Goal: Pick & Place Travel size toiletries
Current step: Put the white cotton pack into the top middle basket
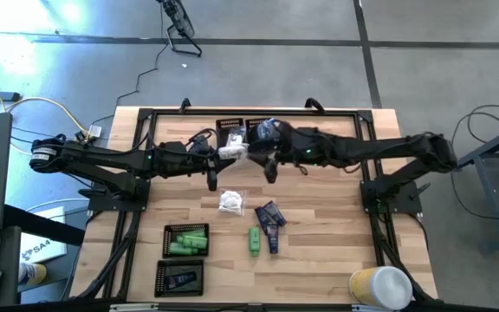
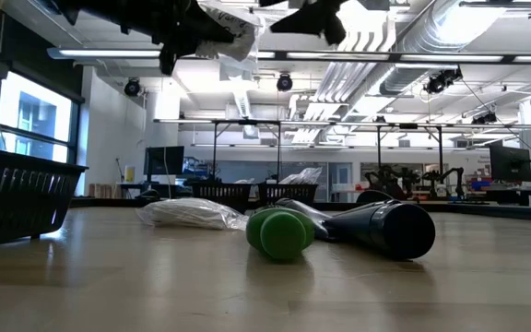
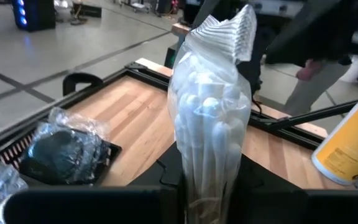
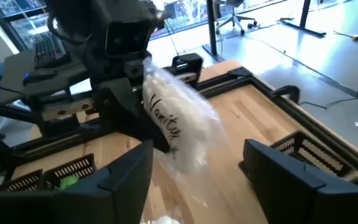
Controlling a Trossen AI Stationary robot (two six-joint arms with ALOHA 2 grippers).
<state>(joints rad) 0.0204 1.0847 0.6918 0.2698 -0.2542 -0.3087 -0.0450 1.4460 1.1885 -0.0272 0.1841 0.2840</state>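
Wooden slats make up the surface (image 1: 319,234), ringed by a black frame, with an open workshop beyond. Above its far middle the two arms meet over one white crinkly packet (image 1: 231,152). The left claw (image 3: 210,193) is clenched on the packet's lower end, holding it upright in the air (its fluted seal stands uppermost in the left wrist view). The right claw (image 4: 197,165) sits just beside it with its jaws spread to either side of the packet and not pressing it, which reads as a hand-over, the left arm now carrying the load alone.

Below, a second white packet (image 1: 230,202) lies on the wood near two dark navy tubes (image 1: 269,214) and a green tube (image 1: 255,240). Sorting is partly done: one black mesh tray (image 1: 186,240) holds green tubes, another (image 1: 180,278) a navy one, and two trays (image 1: 232,132) at the far edge hold bagged things, one dark and one white.
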